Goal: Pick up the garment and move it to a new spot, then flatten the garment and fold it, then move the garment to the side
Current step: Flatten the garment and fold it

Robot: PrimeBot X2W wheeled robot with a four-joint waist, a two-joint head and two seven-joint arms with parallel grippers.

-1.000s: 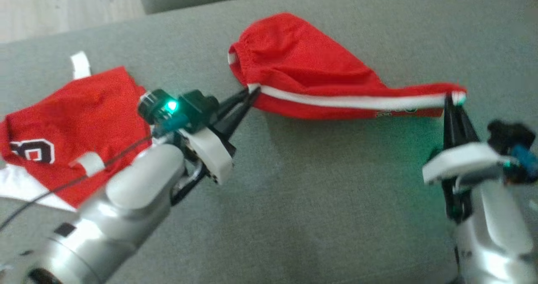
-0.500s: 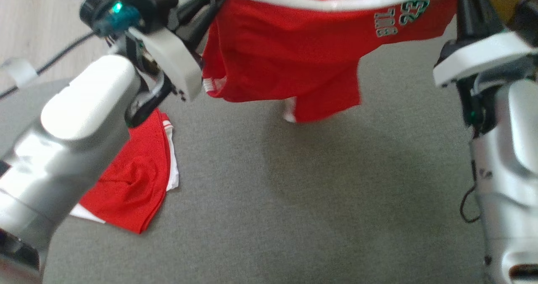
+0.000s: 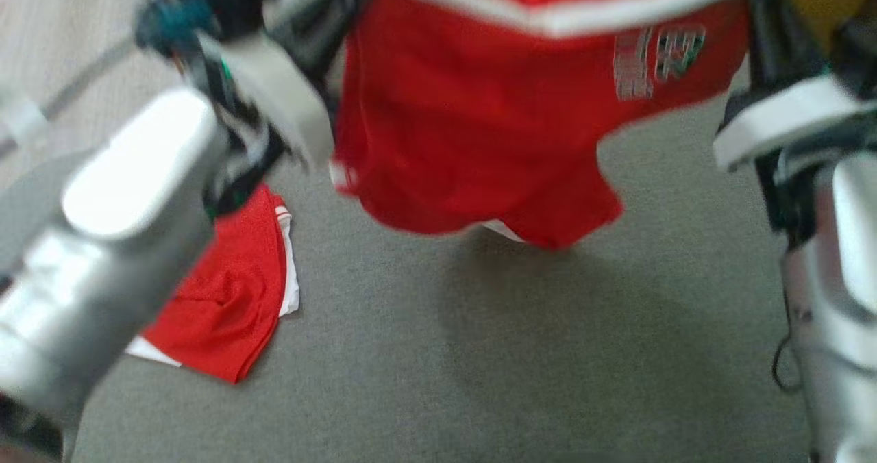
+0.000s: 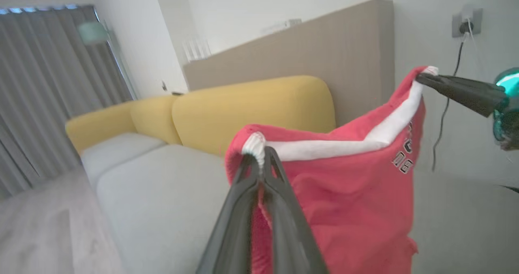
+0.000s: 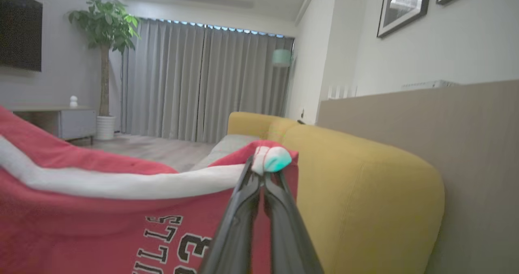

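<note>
Head view motion-blurred; soft shadow under garment (image 3: 479, 120); wrist views bright.

1. The garment (image 3: 479, 141) is soft red cloth, matt, with a white ribbed band.
2. The grey surface (image 3: 479, 367) at lower centre is coarse matt fabric.
3. The forearm (image 3: 130, 168) at lower left has a smooth, glossy silvery shell.

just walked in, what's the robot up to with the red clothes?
It holds a pair of red shorts in the air by the white waistband: left gripper shut on one end, right gripper on the other. The shorts hang above the grey surface. A second red garment lies on it to the robot's left.
</note>
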